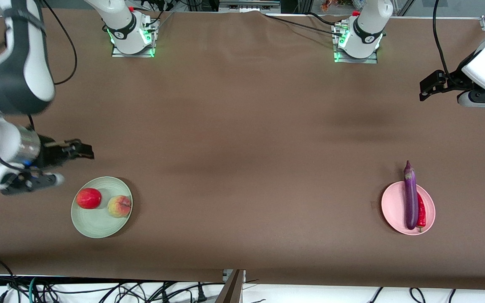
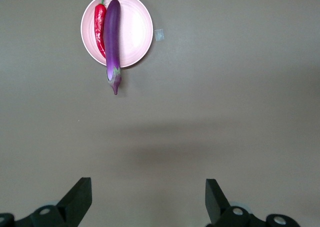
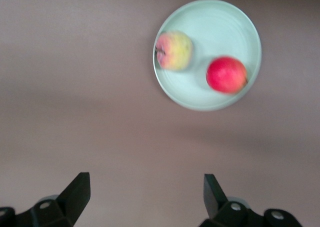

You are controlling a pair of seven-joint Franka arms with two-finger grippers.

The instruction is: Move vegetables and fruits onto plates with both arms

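The pale green plate [image 1: 99, 223] holds the red apple-like fruit [image 1: 89, 198] and the peach [image 1: 119, 206]. The pale pink plate [image 1: 394, 206] holds the purple eggplant [image 1: 411, 198], its stem end over the rim, with the red chili [image 1: 421, 214] beside it. My right gripper [image 1: 84, 150] is open and empty over bare table beside the green plate. My left gripper [image 1: 424, 93] is open and empty over bare table at the left arm's end. The left wrist view shows its gripper [image 2: 149, 197], eggplant [image 2: 112, 37], chili [image 2: 100, 29] and pink plate [image 2: 135, 29]. The right wrist view shows its gripper [image 3: 146, 194], peach [image 3: 174, 50], apple [image 3: 226, 75] and green plate [image 3: 220, 27].
The brown table cover [image 1: 242, 147] spans the view. Both arm bases [image 1: 131, 33] [image 1: 358, 40] stand along the table's edge farthest from the front camera. A small clear scrap [image 2: 159, 35] lies on the table beside the pink plate. Cables hang below the nearest edge.
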